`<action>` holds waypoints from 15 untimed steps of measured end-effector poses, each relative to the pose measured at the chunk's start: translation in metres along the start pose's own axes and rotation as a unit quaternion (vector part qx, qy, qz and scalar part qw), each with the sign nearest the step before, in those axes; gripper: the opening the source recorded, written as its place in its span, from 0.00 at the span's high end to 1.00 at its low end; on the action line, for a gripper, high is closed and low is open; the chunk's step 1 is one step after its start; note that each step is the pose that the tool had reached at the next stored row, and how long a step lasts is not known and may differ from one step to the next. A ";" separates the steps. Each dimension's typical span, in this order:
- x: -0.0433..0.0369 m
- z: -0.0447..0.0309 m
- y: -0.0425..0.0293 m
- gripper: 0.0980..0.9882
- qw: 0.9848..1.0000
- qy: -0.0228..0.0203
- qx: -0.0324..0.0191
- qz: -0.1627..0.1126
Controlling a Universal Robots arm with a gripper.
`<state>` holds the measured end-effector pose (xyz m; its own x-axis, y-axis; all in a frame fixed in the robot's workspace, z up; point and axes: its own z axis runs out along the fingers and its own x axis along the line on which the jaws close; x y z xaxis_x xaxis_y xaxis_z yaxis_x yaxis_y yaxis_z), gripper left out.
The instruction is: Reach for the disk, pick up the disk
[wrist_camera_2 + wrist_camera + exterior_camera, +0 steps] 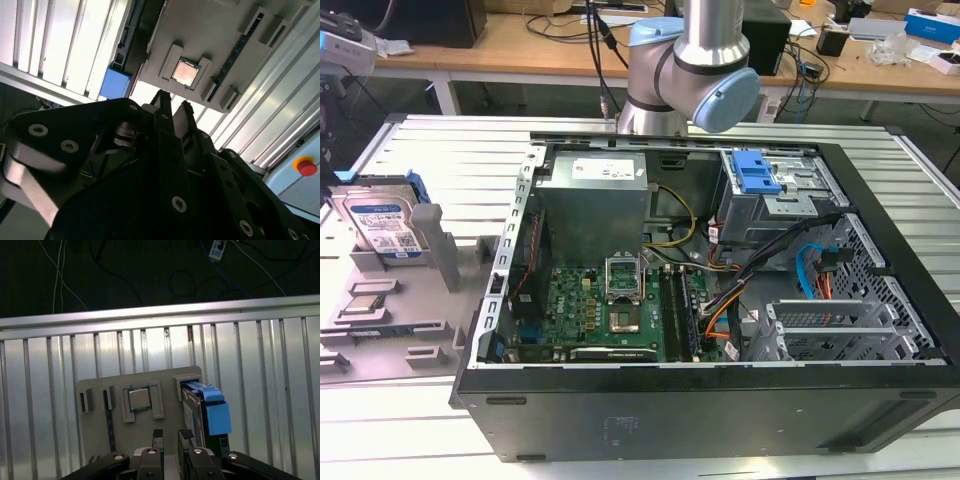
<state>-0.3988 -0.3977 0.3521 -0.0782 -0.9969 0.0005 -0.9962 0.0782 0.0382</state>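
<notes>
The disk (pixel 382 228) stands on edge in a slot of the grey fixture plate (pixel 390 330) at the exterior view's left. It is silver-grey with a white-and-blue label and a blue frame. In the first wrist view the disk (pixel 196 412) shows edge-on with its blue frame end (pixel 218 416), just beyond and to one side of my gripper (pixel 171 434). The two fingertips (pixel 158 434) stand a narrow gap apart with nothing between them, clear of the disk. In the second wrist view my gripper (pixel 173 100) hangs over the plate.
A square processor chip (pixel 139 399) sits in a pocket of the plate beside the disk. An open computer case (pixel 880 330) takes up the middle of the ribbed metal table (pixel 920 170). The arm's base (pixel 690 70) rises behind it. A red button (pixel 306 166) shows in the second wrist view.
</notes>
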 end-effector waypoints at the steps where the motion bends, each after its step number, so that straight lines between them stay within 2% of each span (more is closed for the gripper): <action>1: 0.0000 0.0000 0.0000 0.78 1.000 0.000 0.000 0.000; 5: 0.0000 0.0000 0.0000 0.50 1.000 0.000 0.000 0.000; 9: -0.0007 -0.0001 0.0000 0.50 1.000 0.000 0.000 0.000; 10: -0.0031 0.0000 0.0003 0.50 1.000 0.000 0.000 0.000; 14: -0.0241 0.0001 0.0018 0.50 1.000 0.000 0.000 0.000; 15: -0.0271 0.0001 0.0021 0.50 1.000 0.000 0.000 0.000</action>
<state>-0.3987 -0.3705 0.3521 -0.0774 -0.9970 0.0008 -0.9963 0.0774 0.0381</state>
